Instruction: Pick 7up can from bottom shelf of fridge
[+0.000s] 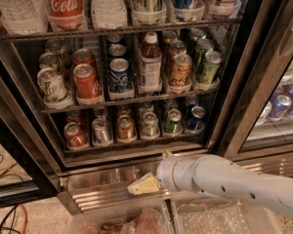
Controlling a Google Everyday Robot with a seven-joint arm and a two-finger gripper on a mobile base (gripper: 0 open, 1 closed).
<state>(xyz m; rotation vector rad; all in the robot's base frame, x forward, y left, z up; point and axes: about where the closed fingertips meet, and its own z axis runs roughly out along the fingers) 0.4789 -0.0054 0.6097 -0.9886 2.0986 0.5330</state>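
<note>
Pincer [142, 185] below bottom shelf [136, 144], 7up can [101, 131] up-left, apart

White "Coca-Cola" script on the red bottle [65, 4] label, top rack [136, 29], well above the gripper [136, 187] by the base strip [100, 195].

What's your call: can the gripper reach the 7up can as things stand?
Probably yes. The gripper hangs just below the bottom shelf; the fridge stands open, and nothing lies between the gripper and the front-row 7up can.
</note>
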